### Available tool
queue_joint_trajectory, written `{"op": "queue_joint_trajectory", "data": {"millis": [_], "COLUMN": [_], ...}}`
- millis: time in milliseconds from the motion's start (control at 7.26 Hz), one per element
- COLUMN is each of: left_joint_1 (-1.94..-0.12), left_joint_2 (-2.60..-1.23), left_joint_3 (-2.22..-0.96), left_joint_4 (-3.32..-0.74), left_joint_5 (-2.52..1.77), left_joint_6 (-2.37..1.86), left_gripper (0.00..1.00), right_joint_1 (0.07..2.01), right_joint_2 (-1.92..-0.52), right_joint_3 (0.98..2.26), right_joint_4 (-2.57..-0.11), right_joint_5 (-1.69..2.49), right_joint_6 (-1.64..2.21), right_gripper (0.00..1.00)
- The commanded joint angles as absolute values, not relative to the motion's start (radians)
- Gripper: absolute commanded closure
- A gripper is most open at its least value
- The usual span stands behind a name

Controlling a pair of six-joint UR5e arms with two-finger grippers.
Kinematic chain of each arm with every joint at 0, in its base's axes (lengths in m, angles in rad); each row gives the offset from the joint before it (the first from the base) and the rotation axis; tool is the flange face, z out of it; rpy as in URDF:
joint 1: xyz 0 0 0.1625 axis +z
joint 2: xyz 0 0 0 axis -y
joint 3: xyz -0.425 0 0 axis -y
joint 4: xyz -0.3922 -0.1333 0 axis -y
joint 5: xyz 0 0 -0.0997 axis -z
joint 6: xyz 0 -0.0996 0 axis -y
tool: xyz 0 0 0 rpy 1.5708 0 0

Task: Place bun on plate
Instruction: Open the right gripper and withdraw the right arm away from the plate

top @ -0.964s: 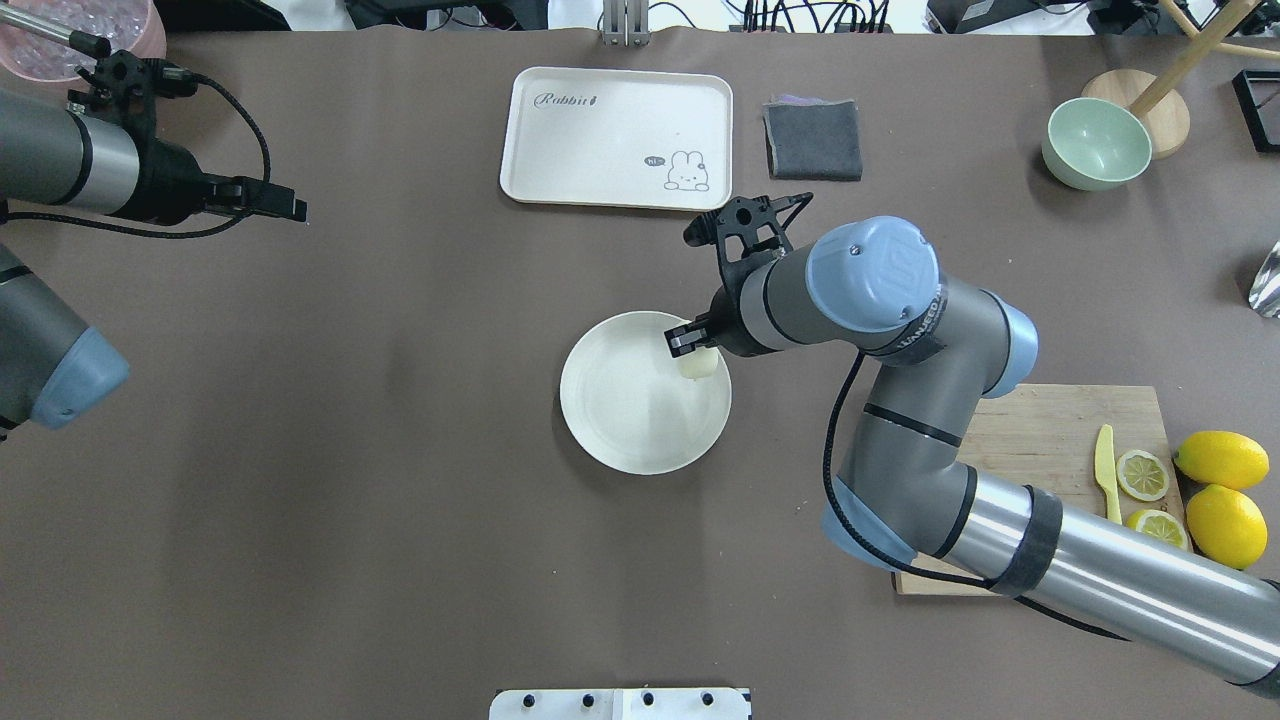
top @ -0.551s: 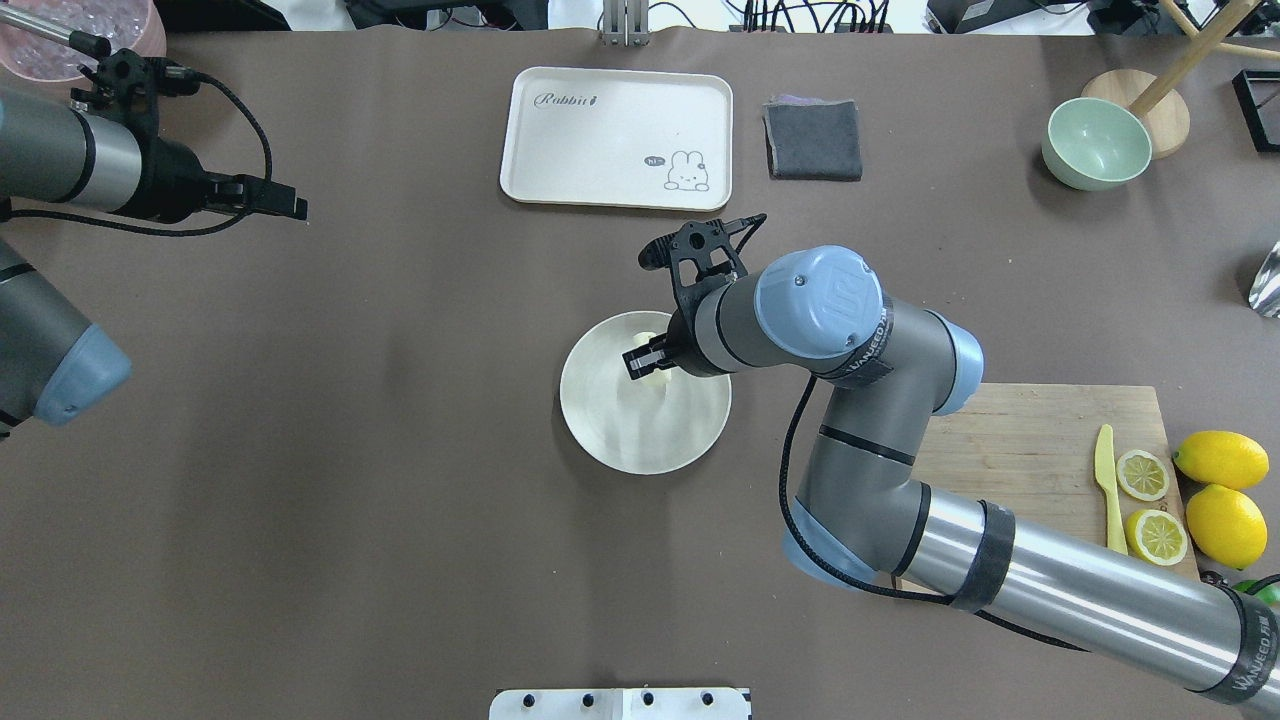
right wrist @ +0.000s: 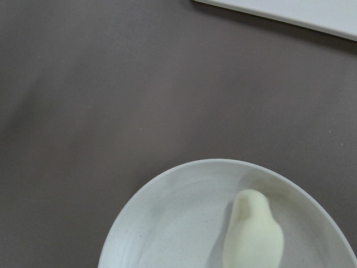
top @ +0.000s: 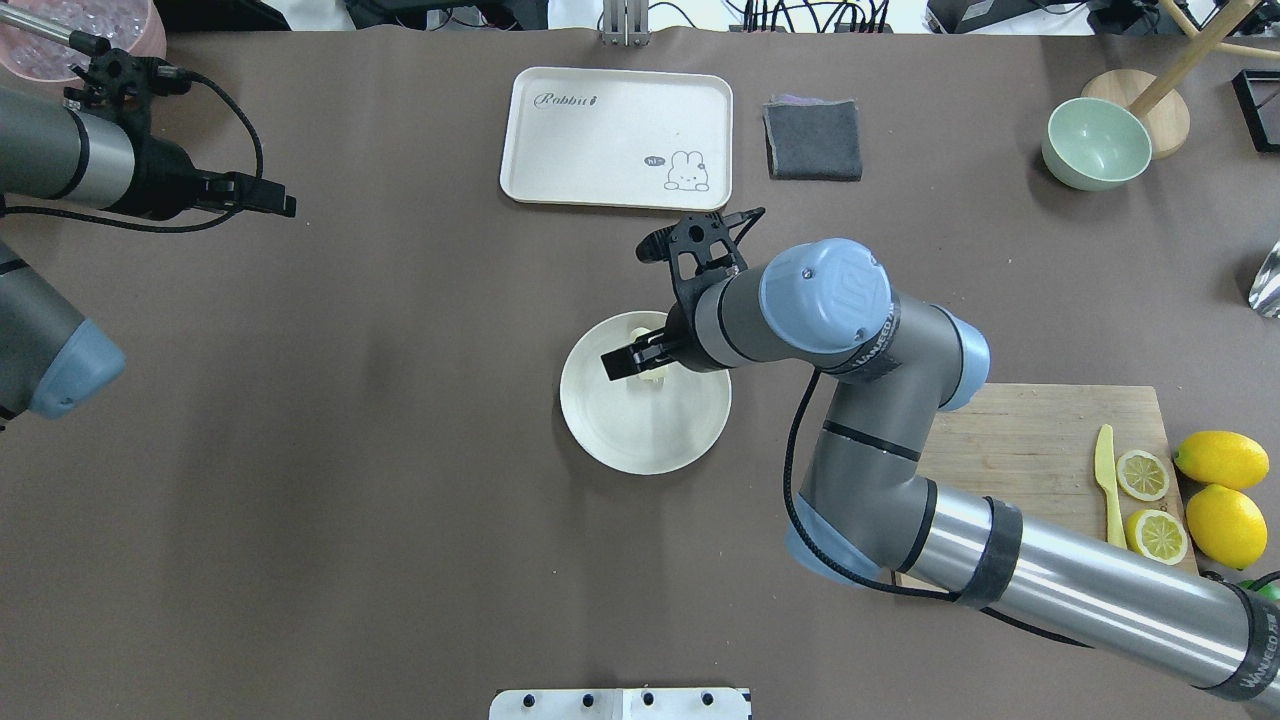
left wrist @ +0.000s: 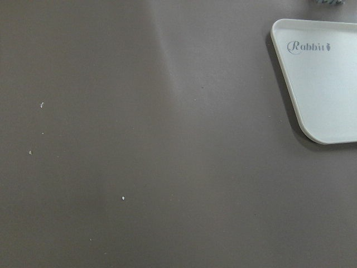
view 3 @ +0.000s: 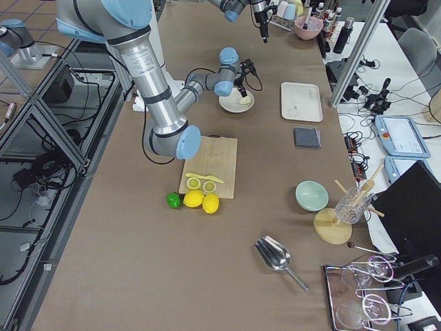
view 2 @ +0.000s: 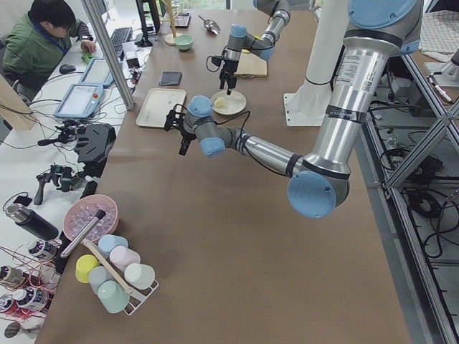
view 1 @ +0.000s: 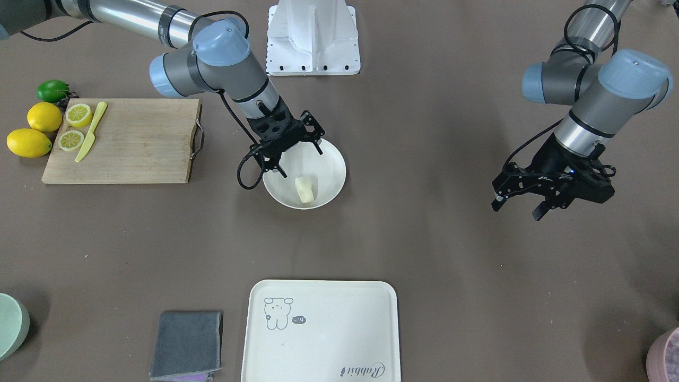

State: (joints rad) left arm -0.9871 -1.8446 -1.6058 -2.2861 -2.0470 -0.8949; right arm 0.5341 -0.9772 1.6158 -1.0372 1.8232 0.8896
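The pale cream bun (view 1: 303,190) lies on its side inside the round off-white plate (view 1: 331,170), toward the edge far from the robot. My right gripper (view 1: 299,161) hovers just over the plate, open, its fingers spread above the bun without touching it. From overhead the right gripper (top: 628,362) covers most of the bun (top: 653,377) on the plate (top: 645,440). The right wrist view shows the bun (right wrist: 254,234) resting free in the plate (right wrist: 167,223). My left gripper (view 1: 517,206) hangs open and empty, far off over bare table, also seen overhead as left gripper (top: 280,205).
A cream tray (top: 615,135) with a rabbit drawing and a folded grey cloth (top: 813,140) lie beyond the plate. A green bowl (top: 1095,143) stands far right. A wooden cutting board (top: 1040,430) holds lemon slices and a knife, with whole lemons (top: 1222,460) beside it.
My right gripper carried the bun from the plate's right rim to over the plate, then opened and let it go. The bun now lies free. The left arm barely shifted.
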Motion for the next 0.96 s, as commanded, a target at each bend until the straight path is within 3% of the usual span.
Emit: {"op": "queue_joint_trajectory", "data": {"millis": [0,138,413,826], "left_joint_1": [-1.084,-1.139,-1.318,-1.462], "left_joint_2": [-1.848,-1.858,-2.007,-2.052], "left_joint_3": [-1.565,-1.515,-1.416,-1.321], "left_joint_4": [-2.266,-2.261,-2.014,-1.849], "left_joint_5": [-2.057,-2.084,-2.294,-2.296], "left_joint_6": [-0.827,-0.716,-0.680,-0.463], "left_gripper": [0.02,0.02,0.02,0.02], "right_joint_1": [0.726,0.844,0.978,1.211], "right_joint_2": [-1.014,-1.035,-1.104,-1.184], "right_joint_3": [1.620,1.623,1.620,1.629], "right_joint_4": [-1.063,-1.133,-1.213,-1.342], "right_joint_5": [2.055,2.177,2.204,2.319], "right_joint_6": [0.881,0.861,0.697,0.421], "right_gripper": [0.00,0.00,0.00,0.00]}}
